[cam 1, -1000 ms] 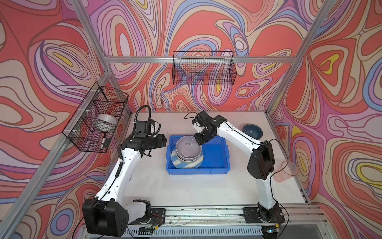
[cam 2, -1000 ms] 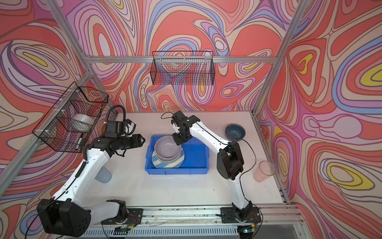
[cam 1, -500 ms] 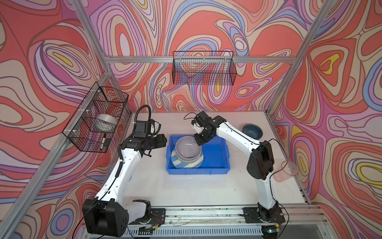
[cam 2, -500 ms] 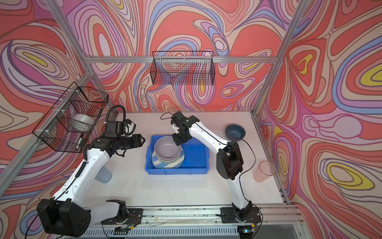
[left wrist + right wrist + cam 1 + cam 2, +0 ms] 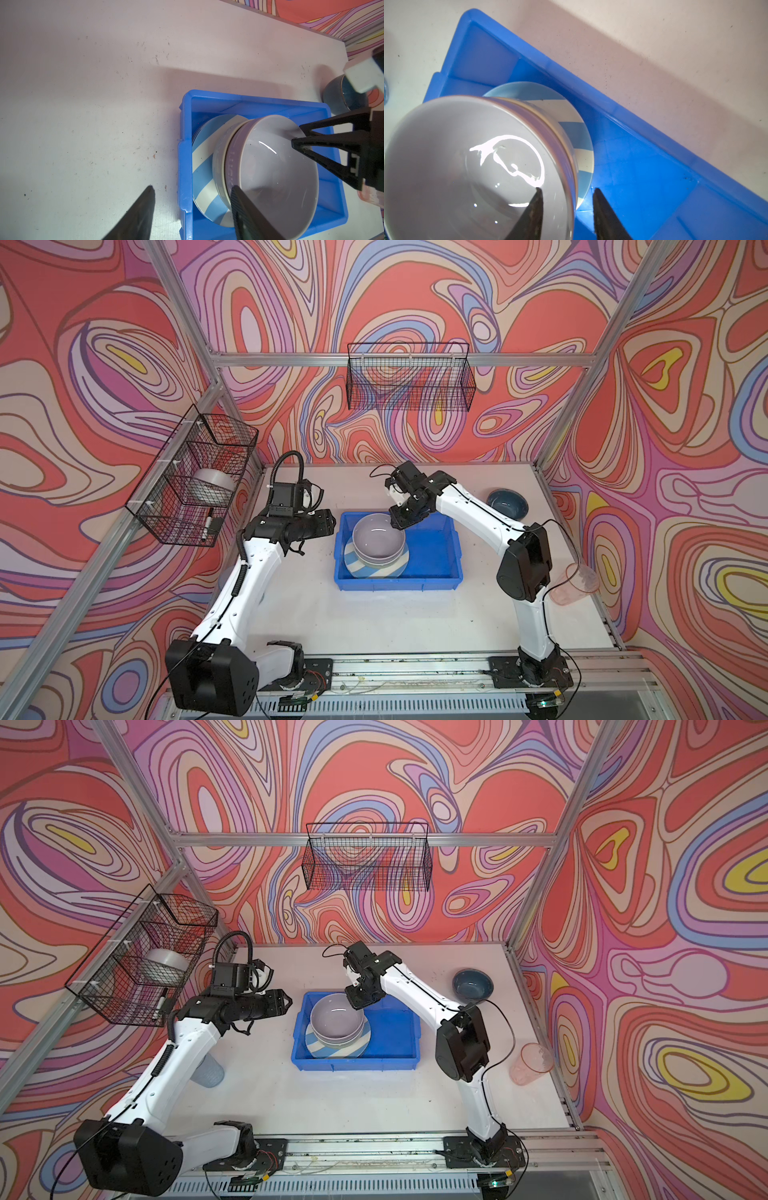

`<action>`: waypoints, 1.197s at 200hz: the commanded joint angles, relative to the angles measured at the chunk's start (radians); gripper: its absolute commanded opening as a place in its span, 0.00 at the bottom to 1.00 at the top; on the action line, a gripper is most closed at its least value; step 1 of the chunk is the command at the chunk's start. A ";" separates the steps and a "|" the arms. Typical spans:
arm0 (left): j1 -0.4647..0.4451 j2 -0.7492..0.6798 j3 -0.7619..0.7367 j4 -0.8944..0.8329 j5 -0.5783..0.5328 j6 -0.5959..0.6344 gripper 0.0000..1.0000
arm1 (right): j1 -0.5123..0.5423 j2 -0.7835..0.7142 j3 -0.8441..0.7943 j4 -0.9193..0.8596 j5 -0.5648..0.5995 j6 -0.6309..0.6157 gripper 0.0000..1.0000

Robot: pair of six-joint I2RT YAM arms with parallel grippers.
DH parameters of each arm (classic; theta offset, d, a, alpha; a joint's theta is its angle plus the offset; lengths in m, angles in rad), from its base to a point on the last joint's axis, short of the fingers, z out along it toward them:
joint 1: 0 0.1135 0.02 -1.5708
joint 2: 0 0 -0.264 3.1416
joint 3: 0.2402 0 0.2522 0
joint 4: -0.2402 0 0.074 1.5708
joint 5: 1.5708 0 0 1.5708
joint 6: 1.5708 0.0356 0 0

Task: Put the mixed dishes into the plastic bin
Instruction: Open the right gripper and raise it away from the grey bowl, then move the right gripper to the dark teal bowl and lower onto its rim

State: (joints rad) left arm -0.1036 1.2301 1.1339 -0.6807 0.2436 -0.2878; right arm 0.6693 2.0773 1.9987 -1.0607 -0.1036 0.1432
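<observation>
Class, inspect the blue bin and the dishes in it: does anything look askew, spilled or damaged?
Nothing is spilled or broken. The lilac bowl, nested in a pale bowl on the striped plate, is crowded into the bin's left end. The right pincer straddles the lilac bowl's rim, jaws open.

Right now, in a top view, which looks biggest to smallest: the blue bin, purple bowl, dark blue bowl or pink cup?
1. blue bin
2. purple bowl
3. dark blue bowl and pink cup look about alike; I cannot rank them.
</observation>
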 commanded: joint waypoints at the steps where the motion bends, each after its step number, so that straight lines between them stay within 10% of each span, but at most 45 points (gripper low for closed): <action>1: 0.007 -0.007 -0.004 -0.011 0.009 0.016 0.62 | -0.005 -0.108 -0.014 0.030 0.073 0.001 0.53; 161: 0.007 -0.024 0.000 -0.014 0.025 0.018 0.62 | -0.699 -0.352 -0.395 0.306 0.182 0.180 0.68; 239: 0.007 -0.031 0.000 -0.018 0.027 0.018 0.62 | -0.811 -0.238 -0.471 0.353 0.308 0.179 0.66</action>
State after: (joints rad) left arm -0.1036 1.2186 1.1339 -0.6811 0.2626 -0.2878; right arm -0.1188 1.7855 1.5616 -0.7338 0.1654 0.3168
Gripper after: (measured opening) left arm 0.619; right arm 0.663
